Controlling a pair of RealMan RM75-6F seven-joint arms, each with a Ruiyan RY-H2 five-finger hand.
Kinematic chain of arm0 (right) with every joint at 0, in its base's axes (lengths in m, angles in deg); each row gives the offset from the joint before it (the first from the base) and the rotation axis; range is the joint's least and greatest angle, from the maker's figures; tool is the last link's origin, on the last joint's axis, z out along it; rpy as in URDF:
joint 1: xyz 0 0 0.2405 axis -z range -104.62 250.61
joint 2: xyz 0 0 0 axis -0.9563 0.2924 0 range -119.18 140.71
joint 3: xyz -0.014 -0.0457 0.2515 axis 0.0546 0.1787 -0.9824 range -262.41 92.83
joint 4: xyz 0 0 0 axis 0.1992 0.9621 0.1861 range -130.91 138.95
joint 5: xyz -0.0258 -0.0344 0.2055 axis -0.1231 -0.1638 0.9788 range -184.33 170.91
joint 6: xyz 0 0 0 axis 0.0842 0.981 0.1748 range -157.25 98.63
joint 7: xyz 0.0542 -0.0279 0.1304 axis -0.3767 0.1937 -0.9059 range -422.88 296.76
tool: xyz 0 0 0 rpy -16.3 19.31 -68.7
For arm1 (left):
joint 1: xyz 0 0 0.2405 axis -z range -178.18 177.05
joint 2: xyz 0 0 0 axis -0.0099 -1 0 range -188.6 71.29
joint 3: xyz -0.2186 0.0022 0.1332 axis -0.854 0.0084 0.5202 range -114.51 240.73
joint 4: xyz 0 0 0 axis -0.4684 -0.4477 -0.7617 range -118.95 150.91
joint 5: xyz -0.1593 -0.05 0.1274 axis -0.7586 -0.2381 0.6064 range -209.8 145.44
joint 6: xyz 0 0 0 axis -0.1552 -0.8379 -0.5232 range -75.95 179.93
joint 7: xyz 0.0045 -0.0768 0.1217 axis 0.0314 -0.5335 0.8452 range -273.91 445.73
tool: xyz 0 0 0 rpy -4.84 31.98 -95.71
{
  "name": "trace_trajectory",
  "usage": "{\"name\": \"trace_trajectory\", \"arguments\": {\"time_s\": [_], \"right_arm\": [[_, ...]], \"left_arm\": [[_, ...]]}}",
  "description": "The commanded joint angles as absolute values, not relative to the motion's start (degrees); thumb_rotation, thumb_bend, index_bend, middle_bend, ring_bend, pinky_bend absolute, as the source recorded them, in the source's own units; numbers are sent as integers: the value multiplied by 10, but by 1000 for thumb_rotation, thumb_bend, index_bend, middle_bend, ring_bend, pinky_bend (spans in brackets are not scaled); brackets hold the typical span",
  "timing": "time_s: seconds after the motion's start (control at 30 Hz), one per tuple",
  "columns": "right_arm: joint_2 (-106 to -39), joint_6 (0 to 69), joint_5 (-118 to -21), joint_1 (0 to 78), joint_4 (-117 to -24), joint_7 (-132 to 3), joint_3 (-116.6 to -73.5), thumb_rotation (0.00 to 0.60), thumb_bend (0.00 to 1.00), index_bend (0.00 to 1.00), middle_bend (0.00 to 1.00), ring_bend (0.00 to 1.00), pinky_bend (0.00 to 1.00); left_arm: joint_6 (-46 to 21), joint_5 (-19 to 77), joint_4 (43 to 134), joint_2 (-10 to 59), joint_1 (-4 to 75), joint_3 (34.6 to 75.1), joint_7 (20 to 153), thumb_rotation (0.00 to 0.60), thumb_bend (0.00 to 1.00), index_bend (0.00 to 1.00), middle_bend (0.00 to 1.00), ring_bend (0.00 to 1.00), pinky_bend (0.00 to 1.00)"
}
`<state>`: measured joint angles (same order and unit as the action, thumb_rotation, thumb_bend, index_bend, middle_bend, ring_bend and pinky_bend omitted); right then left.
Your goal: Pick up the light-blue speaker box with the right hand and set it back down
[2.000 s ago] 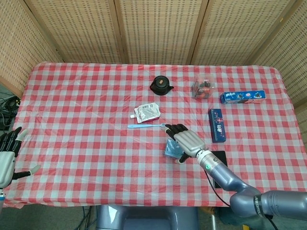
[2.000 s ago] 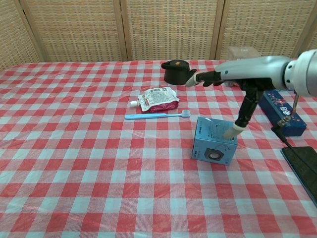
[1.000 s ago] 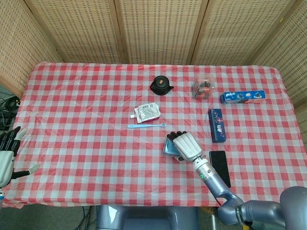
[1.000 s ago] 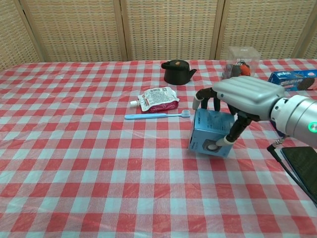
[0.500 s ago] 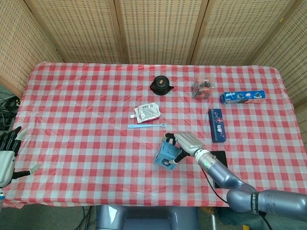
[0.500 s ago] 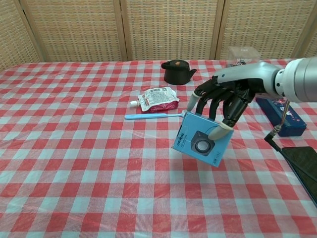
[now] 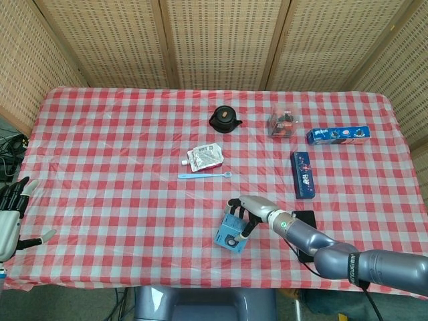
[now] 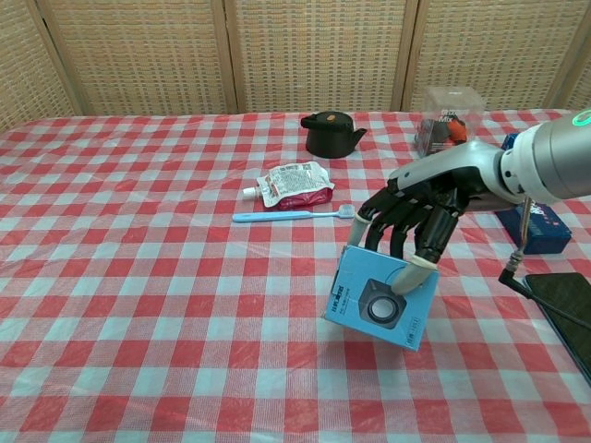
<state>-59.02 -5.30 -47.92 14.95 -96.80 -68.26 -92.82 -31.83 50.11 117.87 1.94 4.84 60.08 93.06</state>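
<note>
The right hand [image 8: 416,221] reaches in from the right side, palm down, its dark fingers [image 8: 380,220] draped over the top of the light-blue cardboard speaker box [image 8: 381,299] and its thumb pressed on the front face; it grips the box, which hangs tilted above the red-and-white checked tablecloth [image 8: 138,277]. In the head view the right hand [image 7: 249,212] and box [image 7: 231,234] sit near the table's front edge. The left hand [image 7: 9,221] rests off the table's left side, holding nothing, fingers spread. One black phone [image 8: 565,309] lies just right of the box. Beyond it lie one blue toothbrush [image 8: 292,215], one red-and-white pouch [image 8: 294,185] and one black lidded pot [image 8: 329,134]. To the right are one clear plastic container [image 8: 445,113] and two dark-blue boxes [image 7: 303,174] [image 7: 338,135].
</note>
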Motion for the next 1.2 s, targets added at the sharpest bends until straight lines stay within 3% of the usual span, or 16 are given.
{"name": "trace_trajectory", "arguments": {"time_s": [0.03,0.1,0.23,0.27,0.37,0.5,0.8,0.93,1.1,1.2], "right_arm": [[-596,-53,-471,140,-961,-678,-913,600,705,440,508,480,576],[-598,-52,-466,136,-959,-678,-907,600,667,386,454,427,540],[-600,-50,-459,131,-956,-679,-899,600,278,78,99,52,74],[-600,-39,-460,130,-955,-676,-897,600,200,32,41,11,20],[-606,11,-466,135,-955,-659,-892,600,109,0,0,0,0],[-608,79,-476,148,-967,-642,-894,600,102,0,0,0,0],[-542,150,-548,196,-1028,-630,-899,600,59,0,0,0,0],[-539,259,-668,247,-1007,-570,-869,600,3,1,0,0,0],[-574,453,-847,355,-910,-550,-819,600,0,1,0,0,0],[-584,517,-889,402,-873,-564,-806,600,0,2,0,0,0]], "left_arm": [[-319,502,1178,19,48,601,930,600,0,0,0,0,0],[-319,502,1178,19,48,601,929,600,0,0,0,0,0],[-319,503,1178,19,48,601,928,600,0,0,0,0,0],[-320,503,1178,19,48,601,929,600,0,0,0,0,0],[-320,504,1179,19,48,602,929,600,0,0,0,0,0],[-321,505,1180,19,47,602,928,600,0,0,0,0,0],[-328,513,1180,16,44,603,920,600,0,0,0,0,0],[-332,517,1178,15,43,604,913,600,0,0,0,0,0],[-339,524,1170,18,41,603,903,600,0,0,0,0,0],[-345,533,1169,18,38,606,900,600,0,0,0,0,0]]}}
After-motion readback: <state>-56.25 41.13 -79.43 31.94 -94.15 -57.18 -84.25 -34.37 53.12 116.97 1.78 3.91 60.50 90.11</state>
